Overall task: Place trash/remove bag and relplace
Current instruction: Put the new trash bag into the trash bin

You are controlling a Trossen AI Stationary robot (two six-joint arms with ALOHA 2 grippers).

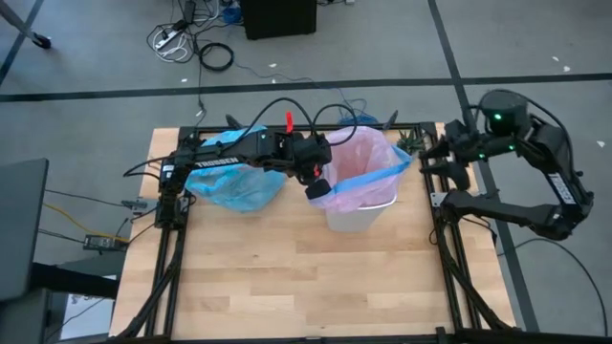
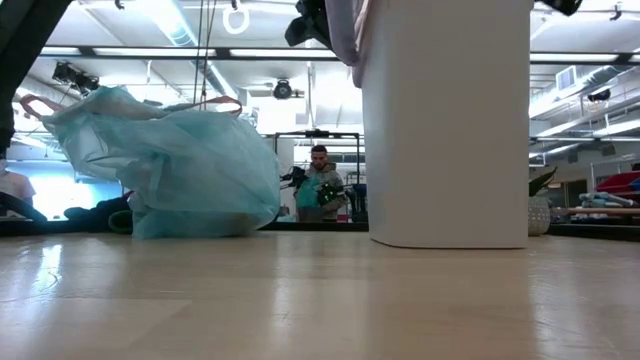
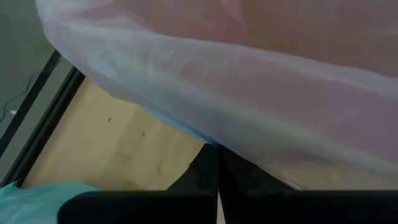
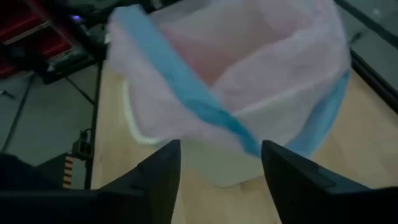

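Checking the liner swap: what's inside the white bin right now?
A pale pink bag with a blue rim band lines the white bin, its mouth open. Its bottom is hidden by folds, so any trash there can't be seen.

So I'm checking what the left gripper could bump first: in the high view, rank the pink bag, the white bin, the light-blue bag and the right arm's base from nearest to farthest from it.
From the left gripper:
1. Pink bag, right at the gripper, at its rim.
2. White bin, just below, under the pink bag.
3. Light-blue bag, on the table's left, beneath the left arm.
4. Right arm's base, at the table's right edge.
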